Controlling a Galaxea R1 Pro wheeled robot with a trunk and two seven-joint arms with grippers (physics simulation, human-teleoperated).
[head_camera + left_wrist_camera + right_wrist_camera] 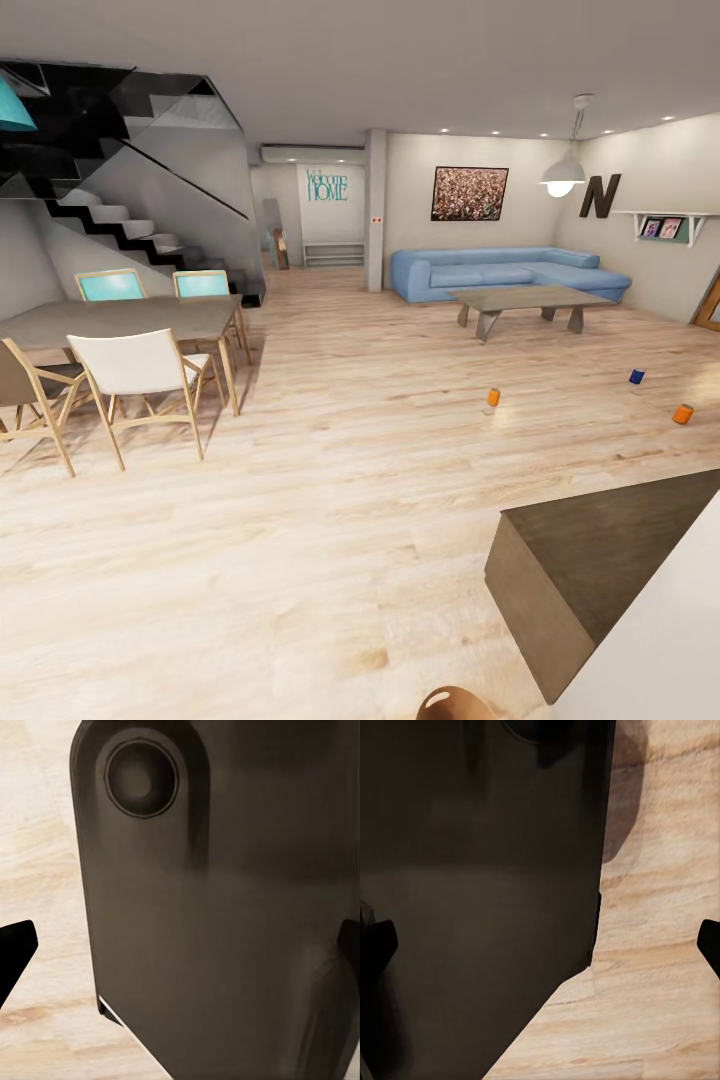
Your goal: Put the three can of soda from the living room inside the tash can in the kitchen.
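Wrist views: both pincers (180,949) (540,937) look spread wide, holding nothing, dark robot body behind them. On the floor (330,480) near the coffee table (525,300): orange can (493,397), blue can (636,377), another orange can (682,414).

The three soda cans (493,397) on the wood floor (330,480) were too small for any label to be read, a brown rounded rim (455,703) was cut off by the head view's lower edge, and a dark robot body (225,907) hid much of both wrist views.
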